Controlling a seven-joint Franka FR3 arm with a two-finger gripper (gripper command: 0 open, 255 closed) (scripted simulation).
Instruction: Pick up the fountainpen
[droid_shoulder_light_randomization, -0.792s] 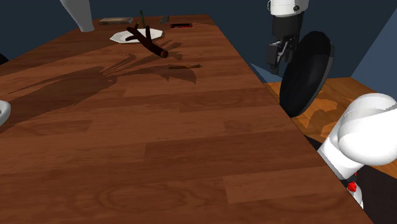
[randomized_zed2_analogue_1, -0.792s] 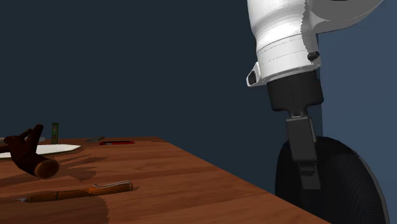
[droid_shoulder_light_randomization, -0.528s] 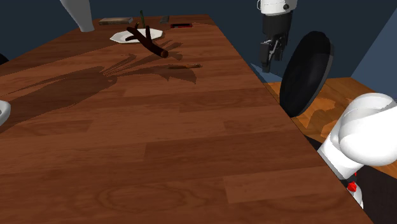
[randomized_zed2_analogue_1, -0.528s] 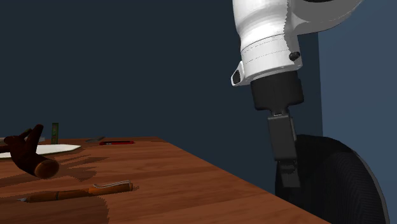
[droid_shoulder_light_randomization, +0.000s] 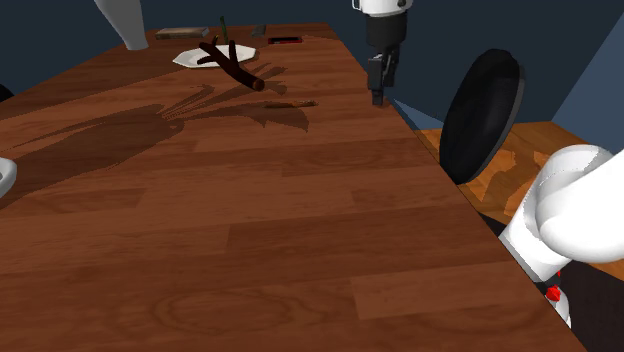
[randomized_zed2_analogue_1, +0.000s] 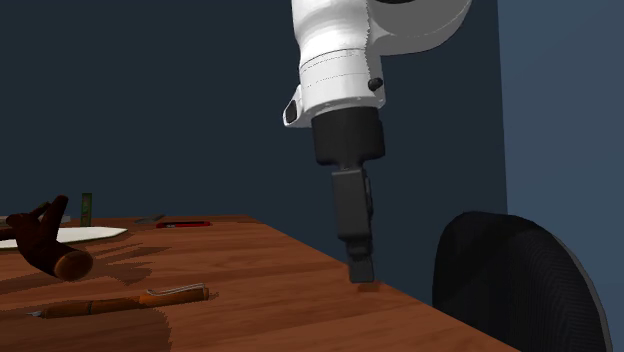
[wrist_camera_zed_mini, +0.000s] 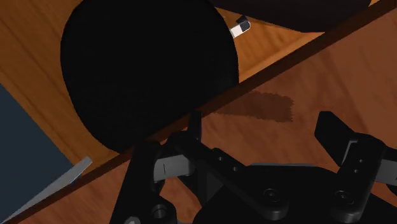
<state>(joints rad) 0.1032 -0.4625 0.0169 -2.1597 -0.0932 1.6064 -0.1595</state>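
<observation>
Two black fingers (wrist_camera_zed_mini: 195, 125) stand apart, nothing between them. The gripper (droid_shoulder_light_randomization: 378, 96) hangs just above the wooden table (droid_shoulder_light_randomization: 300, 240), right at its edge. The brown fountainpen (droid_shoulder_light_randomization: 290, 104) lies flat on the table, near the gripper on the shoulder view's left, a white plate (droid_shoulder_light_randomization: 190, 58) farther back.

The all-black end effector (randomized_zed2_analogue_1: 361, 268) hangs upright from the white arm, its tip close over the reddish-brown wooden tabletop (randomized_zed2_analogue_1: 290, 285) near its edge. The slender brown fountain pen (randomized_zed2_analogue_1: 130, 300) lies well apart, flat on the wood.
</observation>
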